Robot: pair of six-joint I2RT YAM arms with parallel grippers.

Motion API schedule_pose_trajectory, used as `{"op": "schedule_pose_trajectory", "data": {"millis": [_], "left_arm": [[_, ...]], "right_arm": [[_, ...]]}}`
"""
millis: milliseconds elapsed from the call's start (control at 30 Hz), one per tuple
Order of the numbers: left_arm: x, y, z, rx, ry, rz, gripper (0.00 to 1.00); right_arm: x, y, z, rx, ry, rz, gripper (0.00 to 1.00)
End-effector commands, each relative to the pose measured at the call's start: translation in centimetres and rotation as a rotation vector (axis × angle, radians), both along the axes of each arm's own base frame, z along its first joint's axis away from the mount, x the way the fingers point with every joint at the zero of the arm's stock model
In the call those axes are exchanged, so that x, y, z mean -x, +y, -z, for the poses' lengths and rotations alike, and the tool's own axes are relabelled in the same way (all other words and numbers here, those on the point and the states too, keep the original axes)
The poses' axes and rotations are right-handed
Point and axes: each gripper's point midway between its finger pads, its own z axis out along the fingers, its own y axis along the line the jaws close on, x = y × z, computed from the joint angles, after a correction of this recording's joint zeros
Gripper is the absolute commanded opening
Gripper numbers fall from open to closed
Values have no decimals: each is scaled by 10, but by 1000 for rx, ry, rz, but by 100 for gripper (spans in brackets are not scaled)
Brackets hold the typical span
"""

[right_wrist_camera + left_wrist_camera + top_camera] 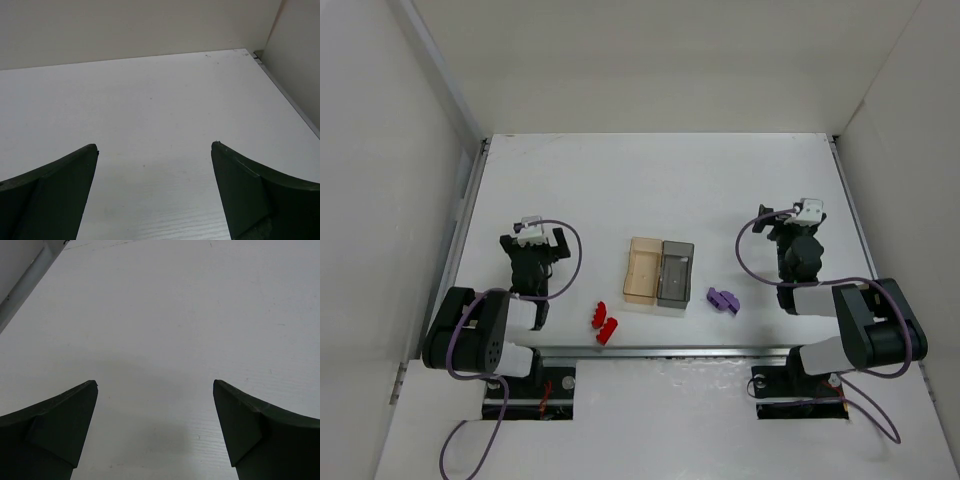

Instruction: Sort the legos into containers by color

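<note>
Two red legos (596, 315) (609, 330) lie side by side near the table's front edge, left of the containers. Two purple legos (723, 298) lie together just right of the containers. The amber-orange bin (643, 270) and the smoky grey bin (675, 274) stand joined at the table's middle, and both look empty. My left gripper (533, 238) is open and empty, well left of the bins. My right gripper (782, 222) is open and empty, right of and behind the purple legos. The left wrist view (155, 385) and the right wrist view (154, 146) show the open fingertips over bare white table.
White walls enclose the table on the left, back and right. A metal rail (468, 210) runs along the left edge, and another (850, 200) along the right. The back right corner of the table shows in the right wrist view (255, 54).
</note>
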Motion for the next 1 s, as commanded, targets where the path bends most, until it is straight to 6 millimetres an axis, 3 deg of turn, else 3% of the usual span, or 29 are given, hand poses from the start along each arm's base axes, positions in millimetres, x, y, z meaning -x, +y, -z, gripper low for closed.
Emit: {"op": "schedule_pose_trajectory", "data": {"millis": [0, 100, 167, 200, 233, 267, 300, 333, 367, 400, 433, 467, 500, 533, 567, 600, 633, 667, 800, 967], "left_arm": [[-4, 4, -65, 32, -270, -27, 99], [-6, 3, -67, 33, -271, -27, 99], [-2, -11, -67, -17, -269, 67, 99], [4, -11, -85, -24, -340, 72, 99], [8, -18, -84, -37, -314, 107, 99], [20, -34, -131, -70, -411, 207, 99], [10, -53, -131, -333, -265, 355, 99], [16, -73, -152, -449, -290, 476, 99], [28, -90, -177, -543, -344, 568, 99], [29, -89, -206, -598, -373, 552, 99], [29, -93, -198, -588, -298, 563, 99], [27, -90, -197, -571, -241, 540, 99], [17, -84, -208, -563, -174, 488, 99], [22, -91, -172, -554, 11, 547, 99], [17, -97, -144, -521, 152, 580, 99], [22, -106, -133, -518, 229, 643, 99], [26, -116, -138, -510, 264, 698, 99], [38, -120, -119, -492, 351, 752, 99], [60, -146, -112, -355, 337, 797, 99], [72, -149, -100, -344, 327, 753, 99]], "right_arm": [[-4, 0, -20, -15, -60, 8, 100], [-4, 0, -19, -15, -60, 8, 100], [-3, 1, -28, -19, -98, -1, 100], [4, 6, -60, -29, -154, 8, 100], [7, 9, -79, 11, -132, 31, 100], [11, 14, -101, 66, -106, 30, 100], [18, 29, -95, 159, 34, 4, 100], [30, 30, -173, 188, -71, 33, 100], [37, 30, -191, 202, -44, 63, 100], [49, 18, -171, 273, 142, 131, 100], [53, 27, -205, 288, 165, 117, 100], [57, 30, -197, 249, 249, 113, 100], [61, 32, -185, 220, 344, 112, 100], [78, 31, -146, 235, 555, 68, 100], [74, 45, -140, 145, 631, 15, 100], [79, 56, -123, 116, 717, -57, 100], [94, 72, -99, 78, 845, -154, 100], [99, 75, -70, 56, 947, -142, 100], [139, 84, 8, -73, 1223, -125, 100], [166, 91, 25, -190, 1223, -145, 98]]}}
